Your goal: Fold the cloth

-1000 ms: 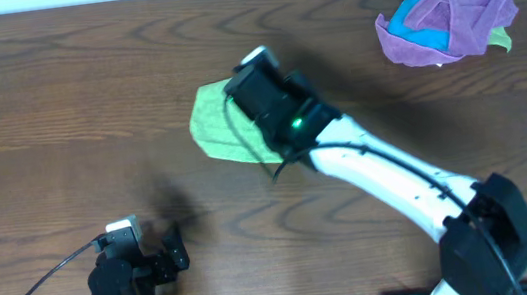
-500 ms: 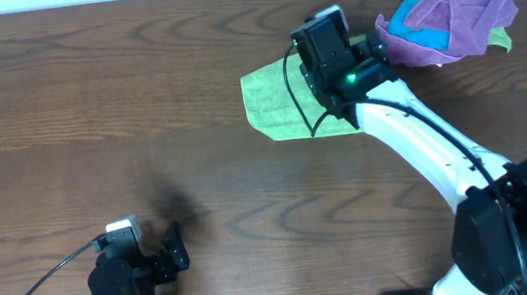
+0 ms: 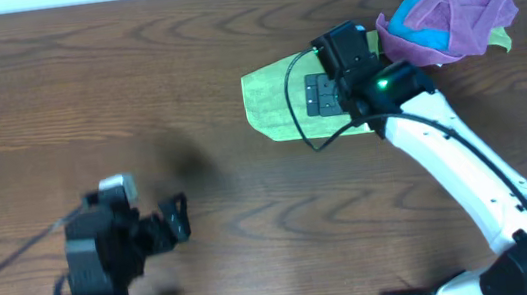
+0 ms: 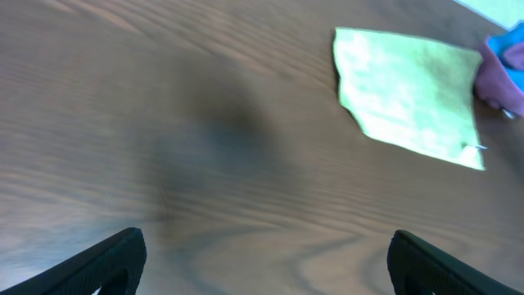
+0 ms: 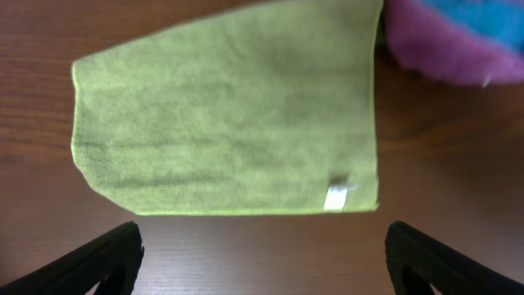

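Lime-green cloth (image 3: 274, 106) lies folded flat just right of the desk's (image 3: 88, 109) centre, toward the back, seemingly parked beside the purple cloth (image 3: 450, 29); right claw (image 5: 262, 238) and left claw (image 4: 266, 246) gape wide, empty.

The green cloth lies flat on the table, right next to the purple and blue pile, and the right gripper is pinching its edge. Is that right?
Not quite. The right gripper is open, jaws spread wide and pinching nothing, as the right wrist view shows. The rest holds: the cloth lies flat on the table, next to the purple and blue pile.
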